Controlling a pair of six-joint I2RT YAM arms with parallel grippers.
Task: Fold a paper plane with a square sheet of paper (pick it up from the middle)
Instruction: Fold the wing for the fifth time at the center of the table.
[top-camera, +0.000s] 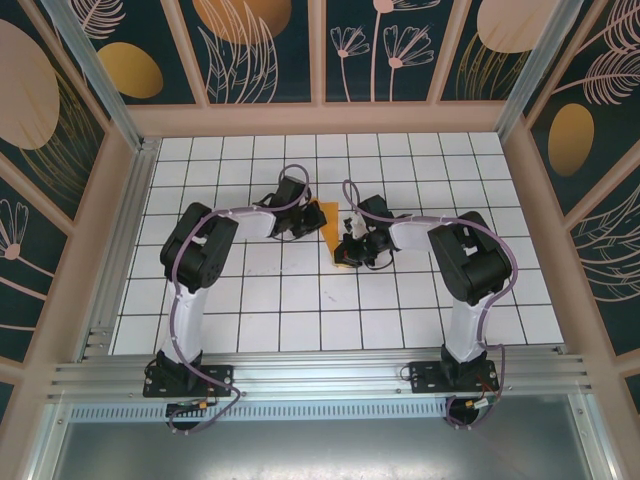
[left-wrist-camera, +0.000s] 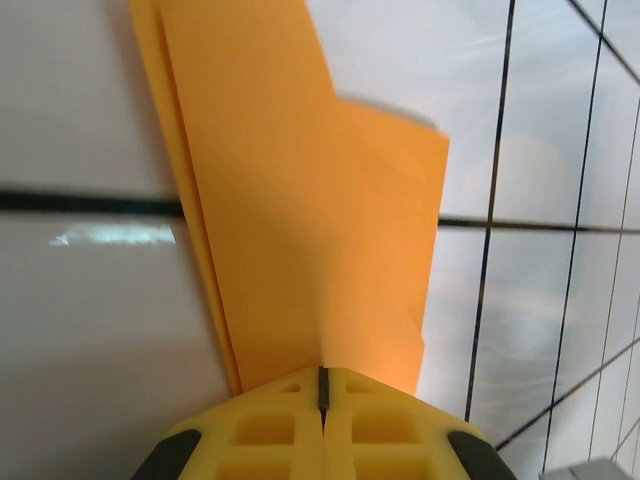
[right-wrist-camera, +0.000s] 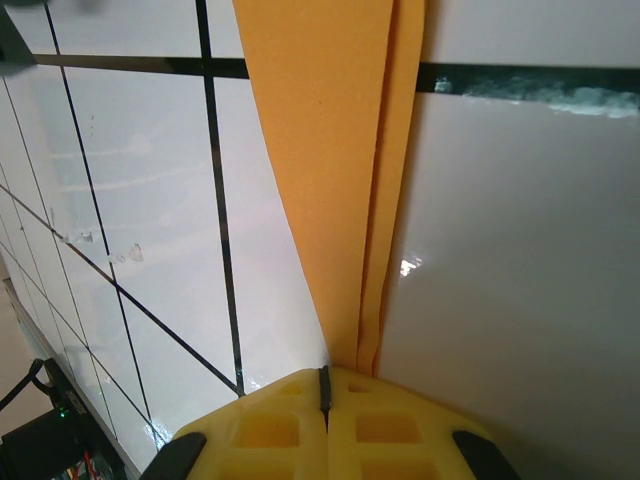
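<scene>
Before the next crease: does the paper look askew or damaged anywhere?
Slightly. The folded bright-orange paper has misaligned layers: in the left wrist view one flap's top edge steps below the taller one, and edges fan apart on its left. No tears visible.

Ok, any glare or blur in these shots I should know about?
Left wrist: a bright glare streak on the white tabletop, and the far edge of the orange paper looks soft. Right wrist: a small glint on the tabletop beside the paper. Top view: evenly lit, fairly sharp.
</scene>
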